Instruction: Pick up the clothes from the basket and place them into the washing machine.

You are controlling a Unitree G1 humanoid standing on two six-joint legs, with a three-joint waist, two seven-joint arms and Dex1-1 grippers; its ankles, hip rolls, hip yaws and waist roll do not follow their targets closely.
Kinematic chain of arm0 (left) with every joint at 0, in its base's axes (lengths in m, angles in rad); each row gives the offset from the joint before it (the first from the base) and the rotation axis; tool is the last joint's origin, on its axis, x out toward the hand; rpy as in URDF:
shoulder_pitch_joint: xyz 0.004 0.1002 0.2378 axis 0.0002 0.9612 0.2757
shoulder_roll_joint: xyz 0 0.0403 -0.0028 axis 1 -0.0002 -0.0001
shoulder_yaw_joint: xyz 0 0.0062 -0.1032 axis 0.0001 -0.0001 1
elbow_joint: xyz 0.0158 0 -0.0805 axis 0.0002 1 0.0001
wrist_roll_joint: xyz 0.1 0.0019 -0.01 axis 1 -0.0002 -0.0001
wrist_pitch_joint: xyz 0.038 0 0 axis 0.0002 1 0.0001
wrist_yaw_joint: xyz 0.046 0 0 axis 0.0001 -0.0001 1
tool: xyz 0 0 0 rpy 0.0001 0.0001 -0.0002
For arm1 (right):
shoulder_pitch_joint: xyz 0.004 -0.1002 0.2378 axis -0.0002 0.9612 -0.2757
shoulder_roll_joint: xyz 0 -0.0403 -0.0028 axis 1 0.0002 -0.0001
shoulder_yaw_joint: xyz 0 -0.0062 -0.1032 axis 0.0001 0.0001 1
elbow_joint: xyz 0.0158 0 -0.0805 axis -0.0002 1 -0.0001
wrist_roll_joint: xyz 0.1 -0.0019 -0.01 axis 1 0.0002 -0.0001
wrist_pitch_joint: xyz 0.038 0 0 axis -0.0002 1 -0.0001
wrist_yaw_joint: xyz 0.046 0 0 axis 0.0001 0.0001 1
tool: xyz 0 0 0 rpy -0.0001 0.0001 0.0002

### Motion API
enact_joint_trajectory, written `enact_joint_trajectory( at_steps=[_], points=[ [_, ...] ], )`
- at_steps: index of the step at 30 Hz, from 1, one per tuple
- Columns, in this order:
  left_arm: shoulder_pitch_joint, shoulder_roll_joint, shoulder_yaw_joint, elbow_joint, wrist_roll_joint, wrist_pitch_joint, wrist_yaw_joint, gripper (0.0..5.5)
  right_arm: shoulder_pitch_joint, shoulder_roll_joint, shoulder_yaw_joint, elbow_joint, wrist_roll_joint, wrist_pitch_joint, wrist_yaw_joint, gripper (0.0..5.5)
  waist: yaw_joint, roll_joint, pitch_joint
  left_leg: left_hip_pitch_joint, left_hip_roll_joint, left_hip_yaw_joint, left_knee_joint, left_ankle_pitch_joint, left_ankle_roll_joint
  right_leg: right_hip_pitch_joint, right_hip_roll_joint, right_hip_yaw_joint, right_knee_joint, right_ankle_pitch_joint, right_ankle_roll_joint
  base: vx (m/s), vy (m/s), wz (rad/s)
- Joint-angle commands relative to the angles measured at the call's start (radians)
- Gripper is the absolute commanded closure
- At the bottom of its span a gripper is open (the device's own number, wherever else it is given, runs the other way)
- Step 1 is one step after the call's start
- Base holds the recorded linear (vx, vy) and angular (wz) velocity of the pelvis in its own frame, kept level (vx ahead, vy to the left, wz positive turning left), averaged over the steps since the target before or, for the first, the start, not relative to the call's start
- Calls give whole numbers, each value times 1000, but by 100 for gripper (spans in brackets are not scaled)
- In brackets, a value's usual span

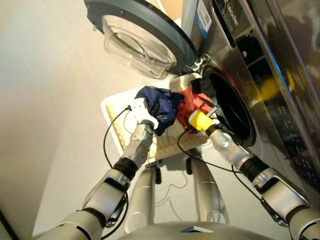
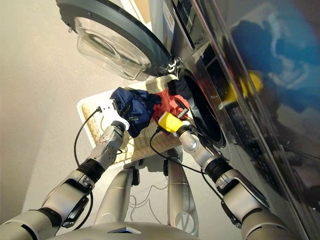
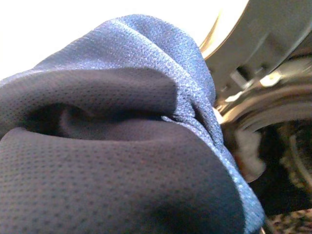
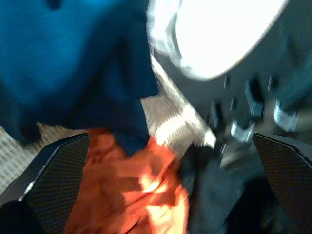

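Navy garment (image 3: 122,146) (bunched) is over the basket, the open porthole door (image 1: 145,37) behind.

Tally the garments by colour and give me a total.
Navy blue garment: 1
Coral-red garment: 1
Black garment: 1
Total: 3

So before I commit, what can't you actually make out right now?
- Left gripper: its grip is buried in the navy garment, which fills the left wrist view.
- Drum interior of the washing machine: just dark in the eye views.
- Black garment: at the drum's rim; in or out, unclear.
- Right wrist view: blurred, so coral-red garment contact unclear.
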Motion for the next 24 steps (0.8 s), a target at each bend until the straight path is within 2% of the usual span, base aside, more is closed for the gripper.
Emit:
enact_joint_trajectory(
  at_steps=[1, 7, 12, 17, 23, 24],
  points=[
    [11, -7, -6, -98, -40, -47, -56, 550, -12, 19, 61, -11, -91, -39, 18, 0, 19, 11, -47, 55, -49, 21, -72, 51, -6, 179, -5, -41, -160, 59, 92, 74, 1, 52],
    [81, -3, -27, -190, -89, -27, -86, 550, -5, 70, 106, 2, -133, -38, 42, 0, 44, 17, -83, 181, -50, 11, -165, 79, -10, 297, 1, -47, -237, 69, 99, 68, 1, 30],
    [126, -15, -52, -248, -136, -8, -102, 550, 2, 109, 112, 9, -170, -28, 37, 0, 53, 30, -95, 242, -54, 1, -165, 75, -18, 365, 2, -60, -246, 54, 97, 69, -3, 131],
    [162, -24, -98, -324, -211, 13, -107, 550, -14, 158, 87, 68, -240, 8, -45, 0, 63, 48, -105, 274, -58, -8, -165, 74, -23, 410, 0, -76, -259, 45, 99, 23, 5, 38],
    [198, -17, -150, -379, -270, 44, -117, 550, -53, 199, 78, 92, -274, 36, -87, 0, 74, 56, -119, 290, -59, -15, -165, 69, -19, 431, 1, -81, -259, 40, 99, 0, 0, 0],
    [201, -13, -153, -388, -272, 44, -113, 550, -53, 201, 75, 77, -264, 37, -82, 30, 73, 56, -120, 292, -58, -16, -165, 68, -19, 432, 1, -81, -258, 39, 99, 0, 0, 0]
  ],
)
